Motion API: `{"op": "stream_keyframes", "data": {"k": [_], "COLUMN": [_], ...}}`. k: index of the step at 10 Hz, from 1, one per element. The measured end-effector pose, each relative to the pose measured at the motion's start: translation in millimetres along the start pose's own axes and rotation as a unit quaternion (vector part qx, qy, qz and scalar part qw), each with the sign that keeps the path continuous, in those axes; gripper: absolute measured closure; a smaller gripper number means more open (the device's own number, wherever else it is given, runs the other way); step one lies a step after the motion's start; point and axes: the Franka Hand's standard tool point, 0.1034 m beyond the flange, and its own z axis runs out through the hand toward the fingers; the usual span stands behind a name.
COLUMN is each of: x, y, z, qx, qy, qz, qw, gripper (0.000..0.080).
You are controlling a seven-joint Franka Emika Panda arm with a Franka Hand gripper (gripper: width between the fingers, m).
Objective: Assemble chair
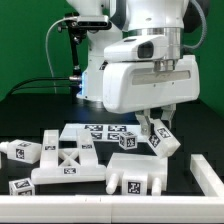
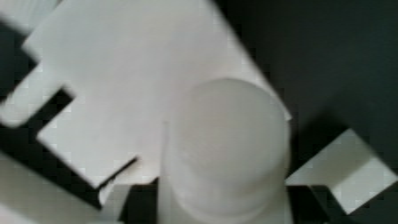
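The pincer of the white arm stands partly closed around the upper end of a chunky white plastic chair leg with a small black-and-white square tag. The leg is tilted over the black bench, just beside the thin flat white marker board on the exterior view's right; whether its lower end touches the bench I cannot tell. In the wrist view the same leg fills the middle as a rounded, blurred white post. Other chair parts lie loose nearer the front: a white cross-braced plastic panel and a flat white plastic slab. The leg looks rigid, light and smooth, so it should not bend but may twist or slip in the grip. Holding it across its flat sides near the middle, clear of the tag, seems safest.
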Motion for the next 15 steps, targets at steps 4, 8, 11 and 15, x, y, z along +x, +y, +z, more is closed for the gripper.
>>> {"op": "stream_keyframes", "data": {"k": [4,8,11,15], "x": [-12.5,-32.5,-32.1,-63.0], "y": [-7.6,-98.0,-105.0,-140.6], "z": [0.0,1.0,2.0,37.0], "qx": [0.011,0.022,0.024,0.021], "qy": [-0.002,0.002,0.003,0.000], "qz": [0.100,0.370,0.386,0.393], "qw": [0.995,0.929,0.922,0.919], "gripper": [0.0515,0.0514,0.0514,0.0514]}}
